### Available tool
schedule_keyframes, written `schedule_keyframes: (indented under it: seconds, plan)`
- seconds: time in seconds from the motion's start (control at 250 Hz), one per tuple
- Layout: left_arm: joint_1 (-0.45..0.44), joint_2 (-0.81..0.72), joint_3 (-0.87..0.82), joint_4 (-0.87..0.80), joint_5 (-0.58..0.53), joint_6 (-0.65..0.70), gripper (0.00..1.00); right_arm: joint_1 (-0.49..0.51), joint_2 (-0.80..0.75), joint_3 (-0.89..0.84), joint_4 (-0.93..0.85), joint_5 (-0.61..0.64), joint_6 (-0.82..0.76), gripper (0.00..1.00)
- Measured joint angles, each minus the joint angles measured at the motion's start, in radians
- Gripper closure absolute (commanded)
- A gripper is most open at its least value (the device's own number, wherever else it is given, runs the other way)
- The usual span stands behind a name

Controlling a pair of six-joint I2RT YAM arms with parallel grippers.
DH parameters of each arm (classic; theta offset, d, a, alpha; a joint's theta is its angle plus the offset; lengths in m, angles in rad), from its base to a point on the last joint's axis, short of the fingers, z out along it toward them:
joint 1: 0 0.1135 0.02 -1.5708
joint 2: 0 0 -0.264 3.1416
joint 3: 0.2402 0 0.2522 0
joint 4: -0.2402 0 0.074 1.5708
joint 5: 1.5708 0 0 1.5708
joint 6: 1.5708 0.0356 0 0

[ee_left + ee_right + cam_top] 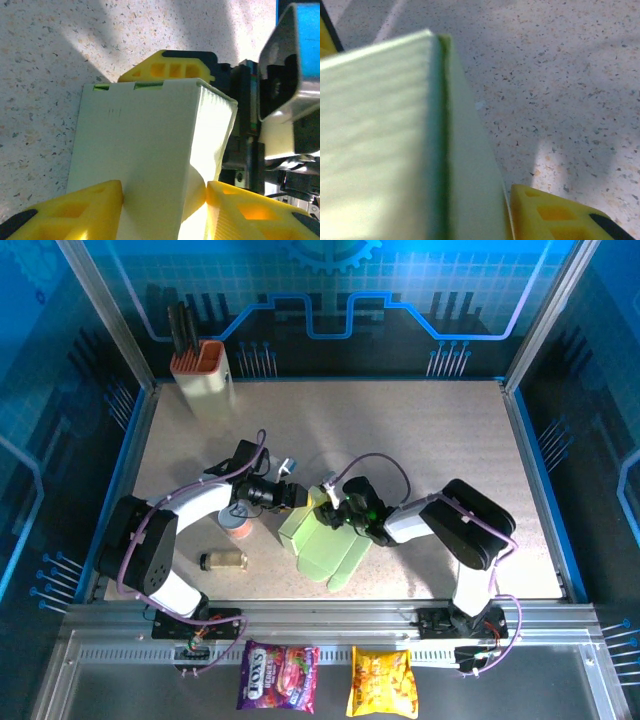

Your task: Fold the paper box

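Near to far: one purple snack packet (278, 676) and one yellow snack packet (382, 682) at the near edge; one pale mint-green cardboard paper box (318, 540) at centre, long axis near-to-far, flaps nearest; both arms meet its far end, left gripper (164, 192) part open over it, right gripper (420, 112) against it, grasp indeterminable.

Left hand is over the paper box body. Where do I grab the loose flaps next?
Probably the flaps at their free tips, coming from the near right with the right hand. They fan out low over the table toward that side, away from the left hand part open over the paper box body.
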Motion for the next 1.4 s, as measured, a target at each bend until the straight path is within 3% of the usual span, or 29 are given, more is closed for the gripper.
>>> schedule_keyframes:
  seconds: [0.188, 0.42, 0.627, 0.887, 1.043, 1.195, 1.399]
  plan:
    - [0.000, 0.003, 0.001, -0.002, 0.000, 0.000, 0.52, -0.001, 0.045, -0.011, 0.077, 0.008, 0.003, 0.79]
    - [0.000, 0.010, 0.023, 0.012, -0.001, 0.000, 0.50, -0.001, 0.063, -0.020, 0.129, 0.035, 0.002, 1.00]
    - [-0.005, 0.034, 0.026, 0.035, 0.019, -0.003, 0.47, 0.013, 0.064, -0.020, 0.130, 0.092, 0.040, 1.00]
    - [-0.006, 0.042, 0.024, 0.069, 0.029, -0.027, 0.38, 0.072, 0.064, 0.002, 0.095, 0.271, 0.086, 1.00]
    - [-0.006, 0.046, 0.014, 0.109, 0.028, -0.046, 0.37, 0.072, 0.064, 0.016, 0.069, 0.287, 0.078, 1.00]
    - [-0.017, 0.045, 0.013, 0.103, -0.025, -0.054, 0.35, 0.066, 0.055, 0.016, 0.050, 0.261, 0.056, 0.71]
    - [-0.056, 0.045, 0.013, 0.074, -0.053, -0.053, 0.35, 0.057, -0.027, -0.019, -0.039, 0.185, 0.037, 0.59]
